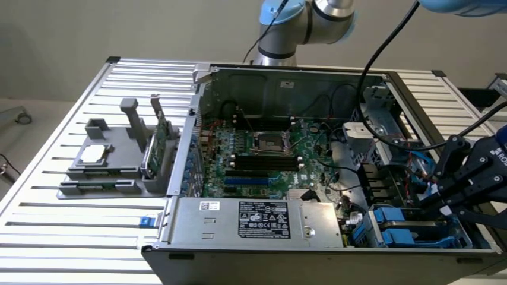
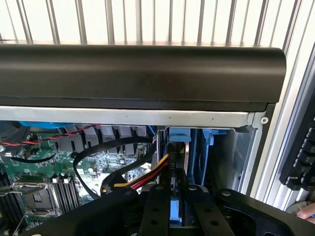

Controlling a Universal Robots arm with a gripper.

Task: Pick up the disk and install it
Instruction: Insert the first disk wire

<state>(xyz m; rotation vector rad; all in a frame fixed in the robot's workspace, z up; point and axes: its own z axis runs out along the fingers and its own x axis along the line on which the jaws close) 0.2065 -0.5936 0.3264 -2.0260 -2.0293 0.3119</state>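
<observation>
The disk (image 2: 177,212) shows as a narrow blue carrier edge standing upright between my fingers. My gripper (image 2: 175,196) is shut on it, above the drive bay at the corner of the open computer case (image 2: 147,115). In the exterior view the gripper (image 1: 445,205) hangs at the case's near corner on the exterior view's right. A blue strip of the disk (image 1: 430,191) shows beside the fingers, just above the blue drive bays (image 1: 400,228). Most of the disk's body is hidden by the gripper.
The motherboard (image 1: 262,157) fills the case floor, and the labelled power supply (image 1: 262,219) lies along its near side. Black, red and yellow cables (image 2: 142,179) run close to the bay. A grey holder (image 1: 107,163) with a chip and a green card stands on the slatted table (image 1: 47,178).
</observation>
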